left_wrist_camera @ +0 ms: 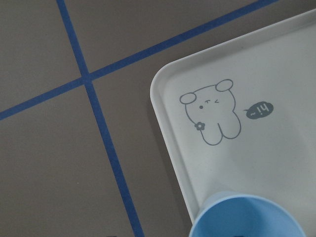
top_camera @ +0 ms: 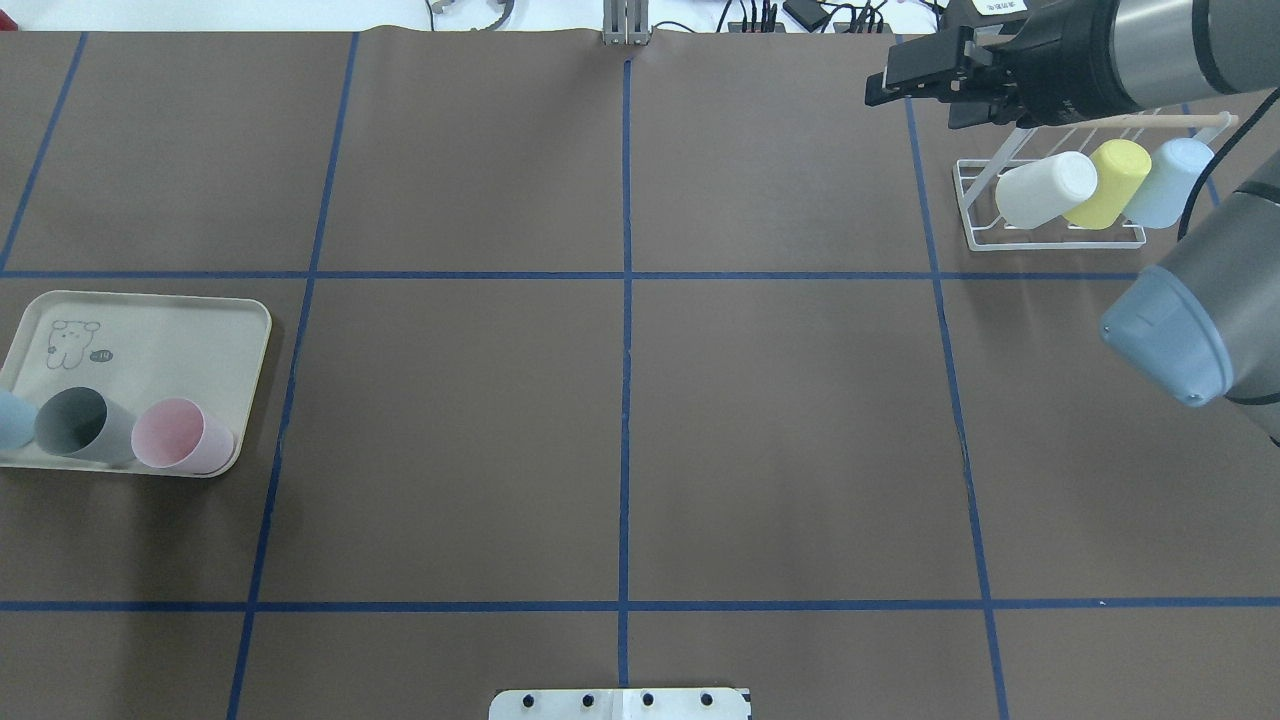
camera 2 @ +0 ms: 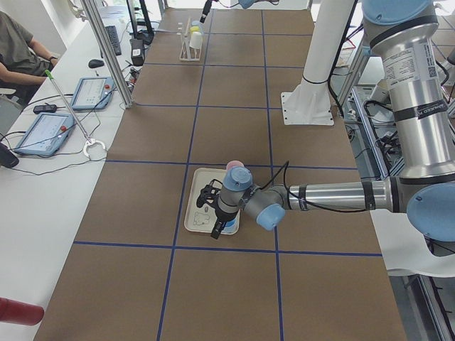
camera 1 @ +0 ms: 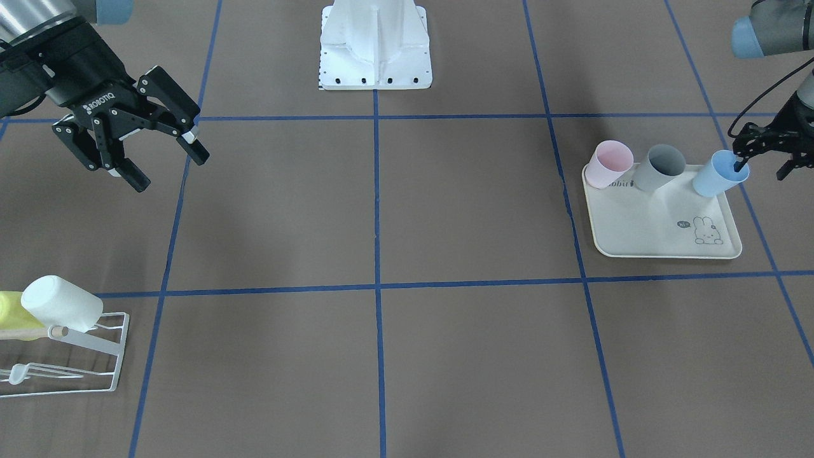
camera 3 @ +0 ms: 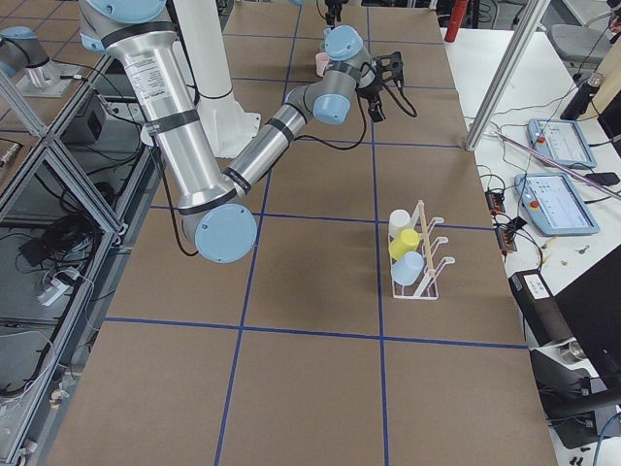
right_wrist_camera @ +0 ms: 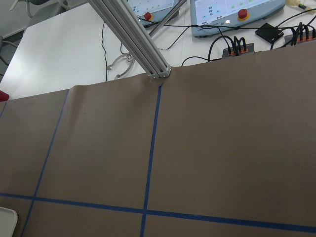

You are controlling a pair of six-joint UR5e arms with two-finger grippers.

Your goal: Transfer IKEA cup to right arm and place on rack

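In the pickup step, the left gripper [camera 1: 741, 164] sat at the rim of the blue cup [camera 1: 713, 178] at a corner of the tray [camera 1: 648, 222], grip open, while the right gripper [camera 1: 162, 156] hung wide open and empty far from the tray; lifting for handover likely came next.

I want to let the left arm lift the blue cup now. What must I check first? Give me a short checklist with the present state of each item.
1. Left gripper at the blue cup rim: ok.
2. Grip shut on that cup: no, gripper open.
3. Right gripper open and empty: ok.
4. Table between the arms free: ok.
5. Free place on the rack: cannot tell.
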